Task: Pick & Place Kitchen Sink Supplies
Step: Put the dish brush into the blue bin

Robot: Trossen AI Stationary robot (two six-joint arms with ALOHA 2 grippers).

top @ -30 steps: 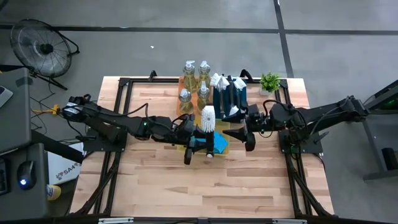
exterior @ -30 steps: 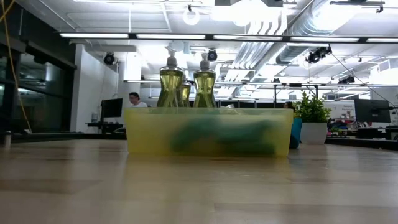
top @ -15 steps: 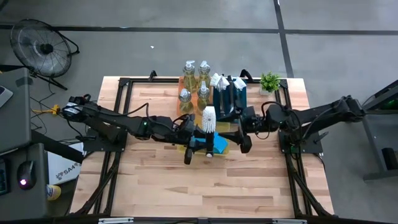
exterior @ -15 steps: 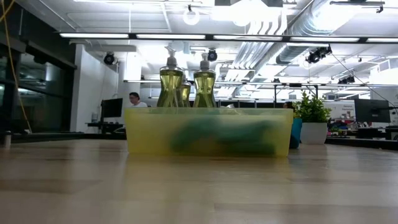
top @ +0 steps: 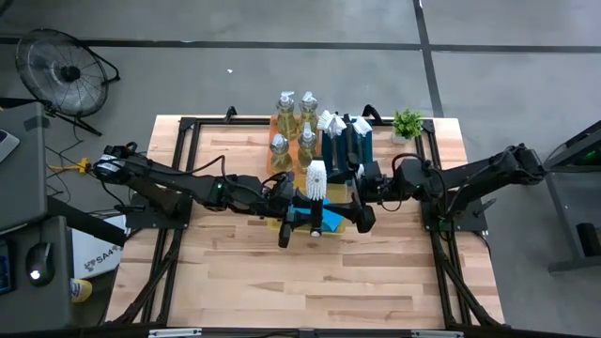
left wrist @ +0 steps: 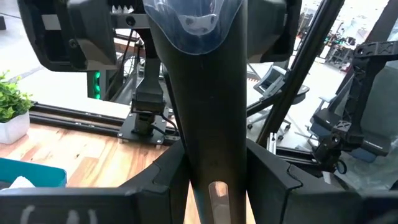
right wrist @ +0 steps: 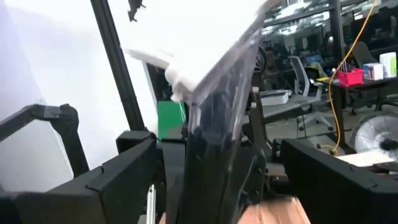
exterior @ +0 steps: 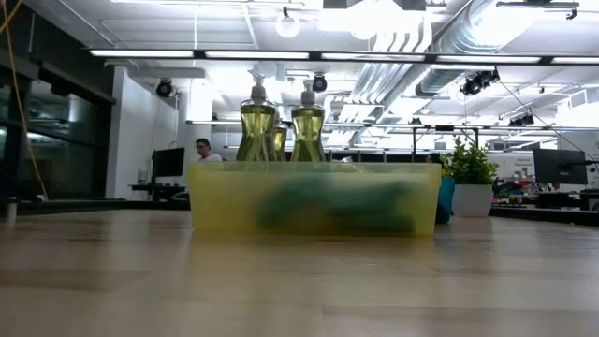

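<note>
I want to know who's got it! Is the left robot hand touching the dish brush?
Touching. In the left wrist view, the left gripper's fingers press against both sides of the dish brush's black handle.

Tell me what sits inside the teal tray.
The teal tray holds black-handled dish brushes, white heads up, seen from above. How many there are, and whether anything lies under them, cannot be told. The right gripper is just in front of it.
</note>
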